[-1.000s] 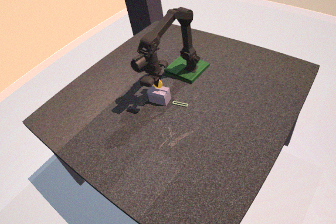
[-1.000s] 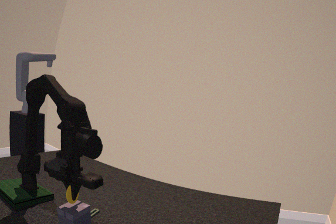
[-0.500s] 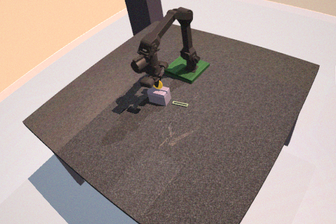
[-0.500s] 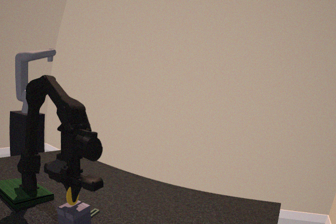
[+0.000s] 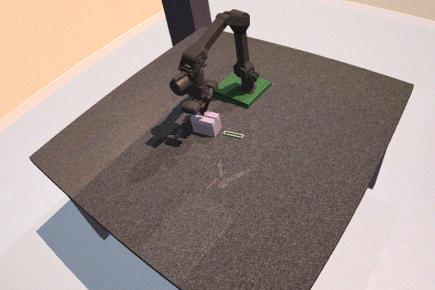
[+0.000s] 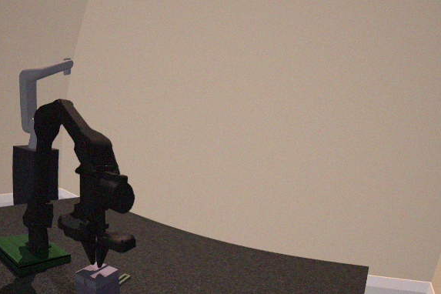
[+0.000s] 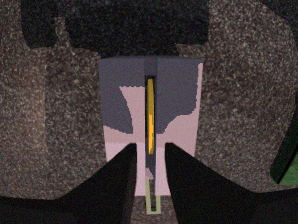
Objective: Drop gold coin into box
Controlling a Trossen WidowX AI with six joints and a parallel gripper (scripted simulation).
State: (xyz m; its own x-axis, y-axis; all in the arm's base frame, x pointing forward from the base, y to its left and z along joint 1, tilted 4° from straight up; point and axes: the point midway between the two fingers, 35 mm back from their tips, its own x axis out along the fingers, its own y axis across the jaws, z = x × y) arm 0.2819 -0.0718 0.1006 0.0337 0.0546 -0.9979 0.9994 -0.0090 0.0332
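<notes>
The grey box (image 5: 207,125) (image 6: 97,281) (image 7: 182,132) stands on the dark table top just in front of the arm. In the wrist view the gold coin (image 7: 150,115) shows edge-on inside the narrow slot in the lid, clear of both fingers. It is not visible in either the top or the exterior view. My gripper (image 5: 203,110) (image 6: 97,262) (image 7: 150,149) points straight down, with its tips just above the lid over the slot. The fingers stand slightly apart with nothing between them. The shallow green holder (image 5: 233,133) (image 6: 125,278) (image 7: 153,211) lies empty beside the box.
The arm's green base plate (image 5: 251,96) (image 6: 8,246) (image 7: 288,163) lies behind the box. A dark post with a grey jointed arm stands beyond the table's far edge. The arm's shadow falls left of the box.
</notes>
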